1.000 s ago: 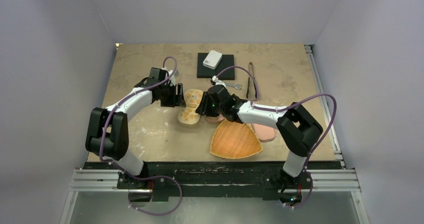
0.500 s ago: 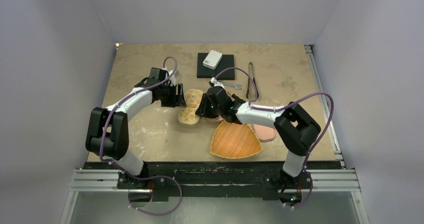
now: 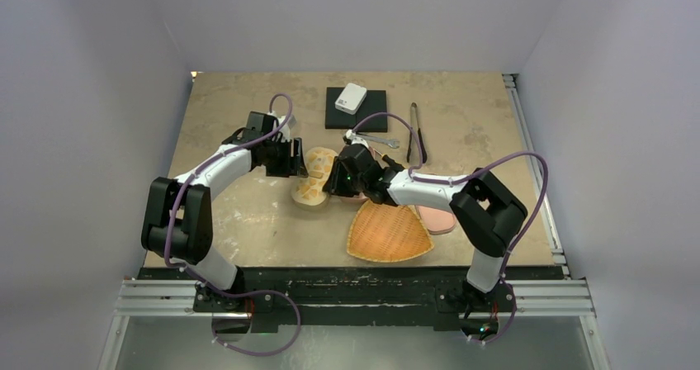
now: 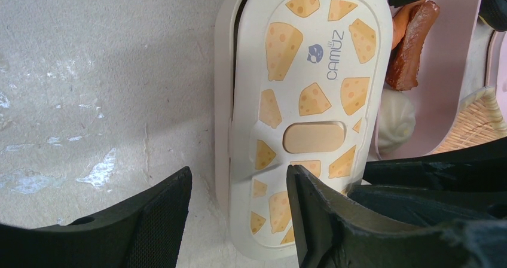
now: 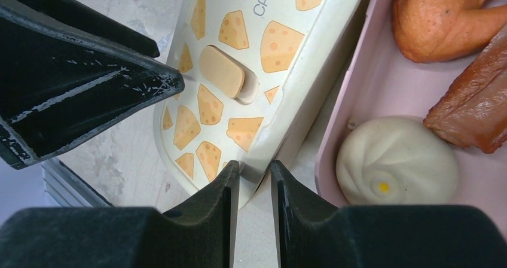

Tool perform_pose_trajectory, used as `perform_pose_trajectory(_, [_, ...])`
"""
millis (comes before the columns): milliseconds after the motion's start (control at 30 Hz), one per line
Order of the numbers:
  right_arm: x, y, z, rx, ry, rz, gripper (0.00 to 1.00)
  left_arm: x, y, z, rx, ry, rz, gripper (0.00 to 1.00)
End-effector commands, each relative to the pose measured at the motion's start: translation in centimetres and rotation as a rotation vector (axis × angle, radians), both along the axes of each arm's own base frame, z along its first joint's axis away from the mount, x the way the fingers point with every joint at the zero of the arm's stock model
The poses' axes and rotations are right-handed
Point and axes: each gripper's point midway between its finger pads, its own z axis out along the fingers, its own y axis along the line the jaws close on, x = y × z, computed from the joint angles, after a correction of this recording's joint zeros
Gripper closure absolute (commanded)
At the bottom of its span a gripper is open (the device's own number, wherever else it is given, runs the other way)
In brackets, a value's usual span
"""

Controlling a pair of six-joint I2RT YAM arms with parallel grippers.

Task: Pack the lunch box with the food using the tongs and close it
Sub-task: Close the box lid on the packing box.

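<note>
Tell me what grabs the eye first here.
A cheese-print lid sits centre stage, with the left hand open over it and the right hand pinching its rim. Beside it, the pink lunch box holds a white bun and a brown sausage. The tongs lie unused, far back on the right.

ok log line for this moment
left gripper: open astride lid | right gripper: astride lid edge, grip unclear | box: open, food inside | tongs: on table, unheld
</note>
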Motion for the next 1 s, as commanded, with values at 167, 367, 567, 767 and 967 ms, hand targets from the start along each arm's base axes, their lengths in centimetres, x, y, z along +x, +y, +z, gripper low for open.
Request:
perform_pose_trajectory(167, [0.3, 1.8, 1.7, 0.043, -0.033, 0.017, 0.72, 0.5, -0.3, 0.3, -0.017, -0.024, -0.019, 0.42])
perform_pose_trajectory(367, [0.4, 0.8, 0.7, 0.004, -0.024, -0.014, 0.7, 0.2, 0.4, -0.8, 0.025, 0.011, -0.004, 0.44])
perform_pose_trajectory(567, [0.0, 0.4, -0.4, -0.02, -0.007, -0.018, 0.66, 0.0, 1.1, -1.8, 0.073, 0.039, 0.01, 0.45])
perform_pose_trajectory(767, [-0.2, -0.2, -1.3, -0.043, 0.006, -0.028, 0.63, -0.1, 1.2, -2.0, 0.088, 0.045, 0.008, 0.46])
perform_pose_trajectory(967, [-1.0, -0.7, -2.8, -0.066, 0.037, -0.023, 0.63, -0.2, 1.2, -2.3, 0.099, 0.051, 0.002, 0.47])
